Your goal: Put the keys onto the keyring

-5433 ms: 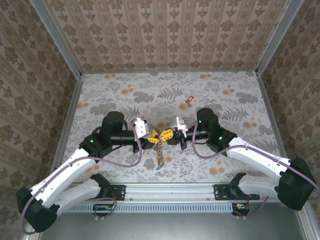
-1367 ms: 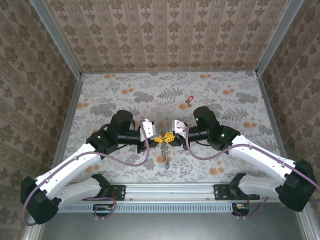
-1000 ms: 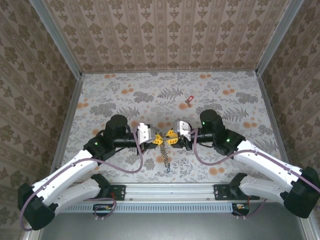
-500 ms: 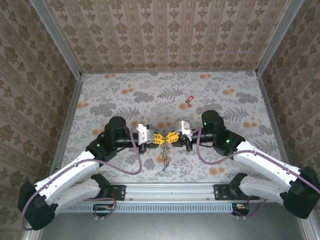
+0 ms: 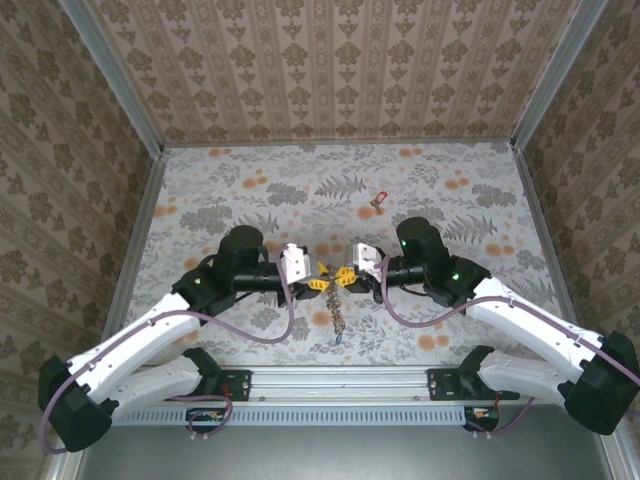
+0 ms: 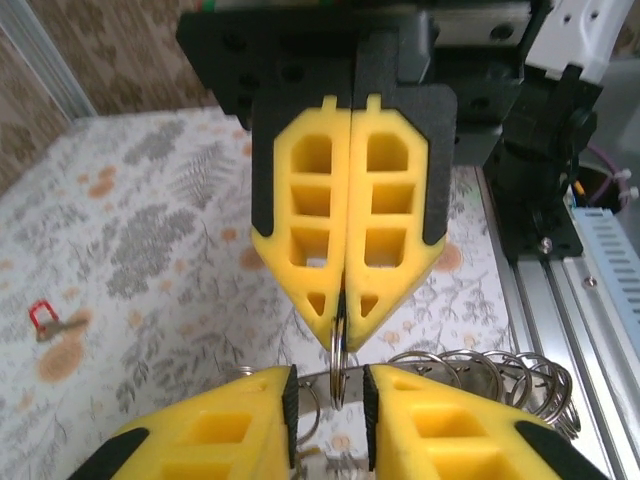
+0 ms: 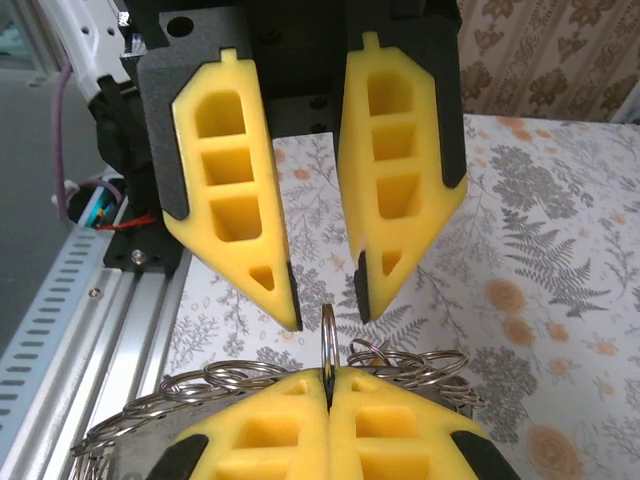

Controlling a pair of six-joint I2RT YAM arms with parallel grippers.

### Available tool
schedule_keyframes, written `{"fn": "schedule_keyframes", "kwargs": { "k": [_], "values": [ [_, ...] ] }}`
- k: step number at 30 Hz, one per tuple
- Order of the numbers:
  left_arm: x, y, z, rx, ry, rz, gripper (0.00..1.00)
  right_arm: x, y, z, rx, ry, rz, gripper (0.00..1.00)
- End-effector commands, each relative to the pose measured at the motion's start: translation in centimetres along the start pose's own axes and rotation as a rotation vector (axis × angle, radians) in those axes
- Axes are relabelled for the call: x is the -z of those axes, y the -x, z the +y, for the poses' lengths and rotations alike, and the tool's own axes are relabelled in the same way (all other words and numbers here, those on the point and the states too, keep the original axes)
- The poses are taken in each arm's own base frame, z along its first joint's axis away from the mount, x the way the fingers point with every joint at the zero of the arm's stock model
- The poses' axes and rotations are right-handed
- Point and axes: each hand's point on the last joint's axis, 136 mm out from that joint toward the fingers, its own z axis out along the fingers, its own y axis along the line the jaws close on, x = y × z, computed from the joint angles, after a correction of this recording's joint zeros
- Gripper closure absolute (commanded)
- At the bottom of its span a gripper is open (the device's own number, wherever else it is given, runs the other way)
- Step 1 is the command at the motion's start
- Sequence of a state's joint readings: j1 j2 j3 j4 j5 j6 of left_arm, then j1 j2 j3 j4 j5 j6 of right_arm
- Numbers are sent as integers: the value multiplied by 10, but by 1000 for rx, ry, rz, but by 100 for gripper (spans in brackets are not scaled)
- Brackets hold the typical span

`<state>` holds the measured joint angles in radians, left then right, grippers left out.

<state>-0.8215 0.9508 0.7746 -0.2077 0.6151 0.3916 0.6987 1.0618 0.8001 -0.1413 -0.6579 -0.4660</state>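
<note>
left gripper: open. my two yellow fingers stand apart, and a thin ring sits in the gap between their tips, touching neither pad.
right gripper: pinched closed on the keyring. the pads meet flat and one ring sticks out edge-on, upright, from between the tips.
how my claws face: tip to tip and very near each other, held above the table, about midway between my two arms and toward the near side.
keyring, held part: only my right claw carries it. the single gripped ring reaches forward into the open mouth of my left claw.
keyring, the rest: more linked rings bunch just behind the gripped one, hanging below the tips of my right fingers. from above, a strand hangs from the claws toward the near edge of the table.
end of the strand: something small and dark hangs at the bottom — too small for me to tell what it is.
red key: lies flat on the flowered table on the far side of my right arm, well apart from both claws and from the keyring.
other keys: i cannot tell from these views where they are.
</note>
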Motion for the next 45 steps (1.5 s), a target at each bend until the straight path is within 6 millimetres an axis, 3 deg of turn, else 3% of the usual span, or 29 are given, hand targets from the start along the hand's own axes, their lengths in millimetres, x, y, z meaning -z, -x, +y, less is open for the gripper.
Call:
{"fn": "schedule_keyframes", "kwargs": {
  "k": [1,6,15,20,29,35,38,41,43,45],
  "values": [
    [-5,-22,-2,23,-19,139,76,2,8,-4,50,-17,14,100],
    [-15,-18,0,18,-32,140,77,-3,3,-6,56,-18,54,100],
    [-10,-6,2,-28,0,104,75,-3,-6,-8,70,-29,116,100],
    [-12,-11,2,-33,5,112,80,-3,-5,-6,70,-19,106,100],
    [-14,-5,6,-44,16,90,79,-5,-1,-4,71,-1,92,100],
    [-17,-6,3,-44,-12,104,93,-5,1,-3,72,2,81,100],
    [-18,-10,4,-36,-6,118,82,-4,2,-2,72,0,75,100],
    [-19,-10,3,-33,-14,118,81,-4,3,-1,70,4,74,100],
    [-20,-11,1,-29,-24,118,83,-4,3,-1,69,6,71,100],
    [-20,-9,-1,-30,-40,111,94,-4,4,-1,68,7,69,100]
  ]
}}
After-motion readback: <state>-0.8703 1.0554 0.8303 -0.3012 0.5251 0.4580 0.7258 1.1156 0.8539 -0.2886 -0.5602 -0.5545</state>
